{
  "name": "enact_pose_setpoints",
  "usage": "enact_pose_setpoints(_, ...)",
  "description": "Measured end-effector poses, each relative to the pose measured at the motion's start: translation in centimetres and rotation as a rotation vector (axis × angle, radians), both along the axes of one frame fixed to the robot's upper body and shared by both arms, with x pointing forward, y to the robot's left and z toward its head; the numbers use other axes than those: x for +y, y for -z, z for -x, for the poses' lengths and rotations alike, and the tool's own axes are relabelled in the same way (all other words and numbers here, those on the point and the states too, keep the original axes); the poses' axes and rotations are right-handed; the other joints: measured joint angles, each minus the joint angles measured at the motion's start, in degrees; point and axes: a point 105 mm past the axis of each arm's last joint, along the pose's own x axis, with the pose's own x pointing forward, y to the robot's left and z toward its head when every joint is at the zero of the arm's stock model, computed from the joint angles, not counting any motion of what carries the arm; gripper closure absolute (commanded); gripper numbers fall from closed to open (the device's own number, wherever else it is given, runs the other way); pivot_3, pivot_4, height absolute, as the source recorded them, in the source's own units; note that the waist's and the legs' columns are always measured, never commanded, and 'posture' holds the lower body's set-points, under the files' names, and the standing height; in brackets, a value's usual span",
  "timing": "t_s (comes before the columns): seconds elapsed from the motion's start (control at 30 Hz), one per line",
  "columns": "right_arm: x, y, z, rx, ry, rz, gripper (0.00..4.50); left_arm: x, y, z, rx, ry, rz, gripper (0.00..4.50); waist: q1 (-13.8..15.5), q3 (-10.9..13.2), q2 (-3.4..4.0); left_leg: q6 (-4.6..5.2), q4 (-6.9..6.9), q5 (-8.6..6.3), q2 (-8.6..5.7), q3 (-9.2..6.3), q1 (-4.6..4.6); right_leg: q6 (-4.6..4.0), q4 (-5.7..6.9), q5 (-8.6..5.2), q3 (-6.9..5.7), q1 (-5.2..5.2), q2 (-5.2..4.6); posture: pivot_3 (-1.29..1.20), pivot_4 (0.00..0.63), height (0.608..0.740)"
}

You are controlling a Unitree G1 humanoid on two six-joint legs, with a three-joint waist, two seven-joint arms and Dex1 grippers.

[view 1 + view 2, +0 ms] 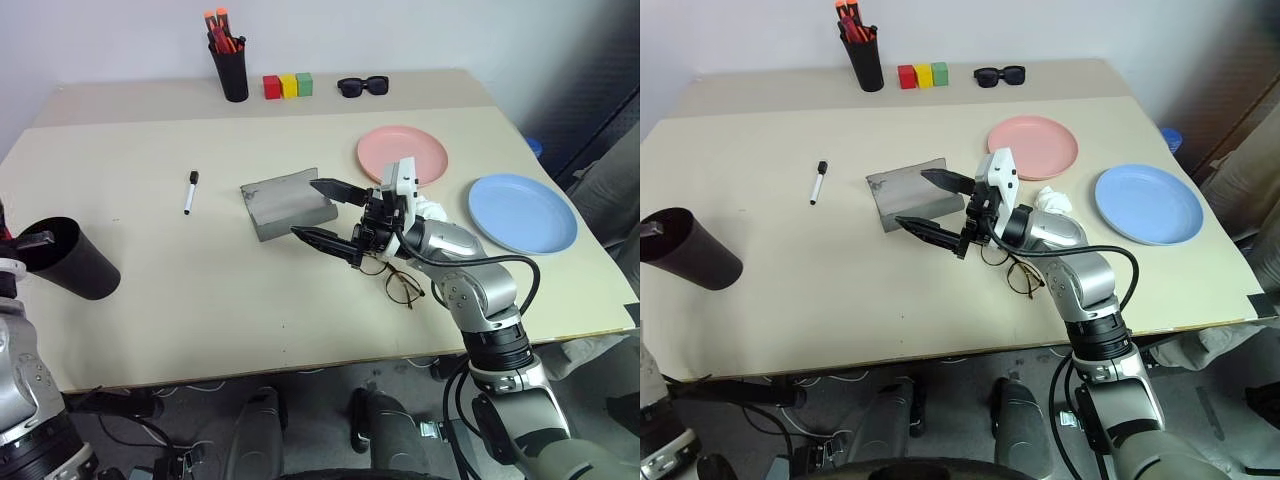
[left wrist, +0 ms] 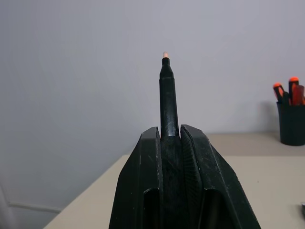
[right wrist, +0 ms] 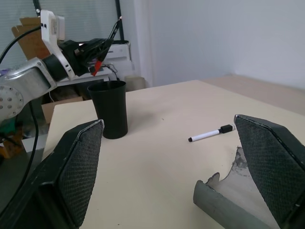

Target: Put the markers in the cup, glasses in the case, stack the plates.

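Above the cup (image 3: pixel 109 109), the left claw (image 3: pixel 97 47) half hides the black marker (image 3: pixel 113 34).

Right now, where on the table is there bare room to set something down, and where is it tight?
Bare: the wide stretch between the cup, the white marker and the case, plus the front edge below them. Crowded: around the right gripper, where the glasses, a crumpled white wad and both plates sit close.

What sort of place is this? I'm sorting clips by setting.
Probably an office or lab test room: a plain beige table against a bare wall, cables on the floor, cardboard boxes and shelving behind.
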Motion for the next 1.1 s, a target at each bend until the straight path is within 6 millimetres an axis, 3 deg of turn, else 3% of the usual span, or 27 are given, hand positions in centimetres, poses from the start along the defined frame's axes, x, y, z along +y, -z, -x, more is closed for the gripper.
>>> enact_pose_setpoints(0.37,0.0,0.0,0.0,0.001,0.003,-0.001,0.00,-1.0,1.2,-1.0,0.006,0.016,-0.001,4.31,-0.01,0.00,0.00,0.00,-0.03,0.00,0.01,0.01,-0.02,0.01,-0.02,-0.01,0.00,-0.03,0.00,0.00,0.150,0.740)
enact_pose_setpoints(0.6,0.1,0.0,0.0,0.001,0.002,0.000,0.00,-0.9,1.3,-0.9,0.004,-0.013,-0.004,1.20,0.01,0.00,0.00,0.00,-0.03,-0.01,0.02,0.02,-0.03,0.04,-0.06,-0.03,0.00,-0.03,0.00,0.00,0.150,0.740)
enact_pose_setpoints(0.9,0.0,0.0,0.0,0.000,0.002,0.003,0.00,-0.7,1.2,-1.5,0.003,-0.041,0.043,1.20,0.12,0.00,0.00,0.00,-0.05,-0.01,0.03,0.02,-0.05,0.12,-0.10,-0.08,-0.01,-0.04,0.00,0.00,0.150,0.740)
enact_pose_setpoints(1.0,0.0,0.0,0.0,-0.002,0.000,0.005,0.00,-2.5,0.1,-3.9,0.026,0.044,0.121,1.20,0.33,-0.01,-0.03,0.00,-0.02,-0.01,0.03,0.02,-0.11,0.13,-0.16,-0.08,-0.03,-0.01,0.00,0.00,0.150,0.740)
enact_pose_setpoints(1.1,0.2,0.0,0.0,-0.007,-0.003,0.007,0.00,-6.1,-2.1,-7.2,0.116,0.153,0.131,1.20,0.50,-0.02,-0.06,0.00,0.00,-0.01,0.03,0.05,-0.11,0.14,-0.19,-0.07,-0.03,0.02,0.00,0.00,0.150,0.740)
